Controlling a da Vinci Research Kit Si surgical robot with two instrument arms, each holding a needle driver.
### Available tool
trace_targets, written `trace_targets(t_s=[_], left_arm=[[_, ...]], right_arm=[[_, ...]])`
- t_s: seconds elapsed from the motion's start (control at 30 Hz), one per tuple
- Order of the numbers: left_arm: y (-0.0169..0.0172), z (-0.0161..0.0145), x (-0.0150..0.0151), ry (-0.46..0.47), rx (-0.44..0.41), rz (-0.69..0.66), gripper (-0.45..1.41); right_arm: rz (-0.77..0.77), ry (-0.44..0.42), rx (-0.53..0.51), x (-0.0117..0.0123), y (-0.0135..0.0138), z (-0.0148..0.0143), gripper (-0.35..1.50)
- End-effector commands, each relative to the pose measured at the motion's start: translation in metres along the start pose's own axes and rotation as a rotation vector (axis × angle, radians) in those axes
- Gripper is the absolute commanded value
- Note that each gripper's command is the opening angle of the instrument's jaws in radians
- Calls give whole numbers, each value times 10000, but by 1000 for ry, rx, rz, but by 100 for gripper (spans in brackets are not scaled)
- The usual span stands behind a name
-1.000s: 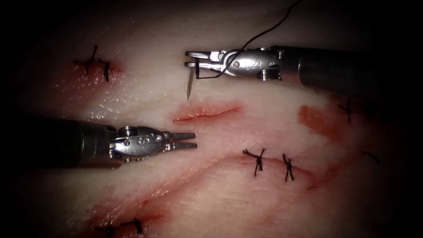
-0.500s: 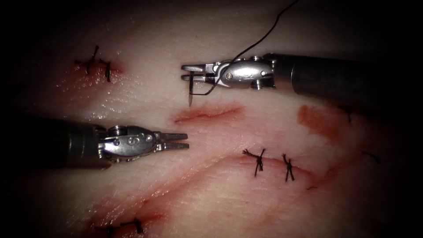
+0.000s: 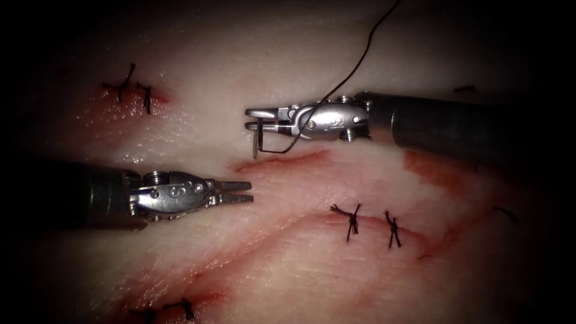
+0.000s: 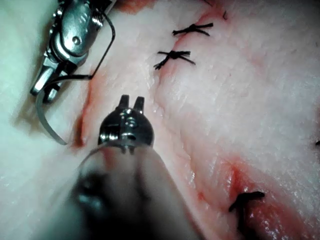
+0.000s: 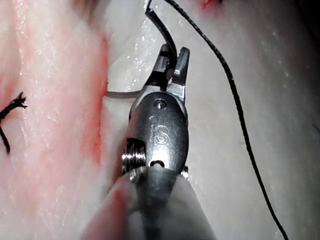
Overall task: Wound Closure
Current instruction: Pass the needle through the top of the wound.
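Note:
My right tool comes in from the right and is shut on the curved needle near its tail end. The needle hangs down, its tip at the tissue surface by the left end of the open cut; I cannot tell whether it has entered. Black thread runs from the needle's tail past the jaws and up out of view. The left tool lies below and left of the cut, slightly open, holding nothing. The left wrist view shows the left tool, the needle and the right tool. The right wrist view shows the right tool gripping the needle, with thread alongside.
Two tied stitches close a second cut lower right. More knots sit at the upper left and bottom left. Red fluid stains the tissue right of the open cut.
The right tool has come down towards the cut with the needle, bringing its tip close to the cut's left end. The left tool has drawn back a little to the left.

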Motion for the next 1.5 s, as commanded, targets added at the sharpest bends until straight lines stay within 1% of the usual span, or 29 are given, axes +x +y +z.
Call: trace_targets(t_s=[0.03,0.33,0.5,0.67,0.83,1.0,1.1,1.2,1.3,1.5], left_arm=[[-2,8,1,2,-1,2,11],[-2,7,-1,2,-2,3,9],[-2,6,-1,3,-2,4,9],[-3,8,-3,3,-1,5,9],[-3,8,-3,3,-1,6,9],[-3,9,-5,4,1,7,9],[-2,9,-5,4,1,7,9],[-2,9,-5,4,1,7,9],[-2,9,-5,4,1,7,9],[-3,7,-6,1,-1,9,9]], right_arm=[[1,-2,6,-4,-3,9,-35],[-10,-27,26,-8,-29,-5,-35],[-19,-43,30,0,-47,-13,-35],[-19,-47,36,5,-54,-7,-35],[-16,-17,70,12,-60,0,-35],[-18,-27,89,16,-66,7,-35],[-23,-25,105,18,-75,8,-35],[-32,-31,122,16,-84,8,-35],[-28,-55,149,10,-94,7,-35],[12,-80,186,-4,-111,-4,-35]])
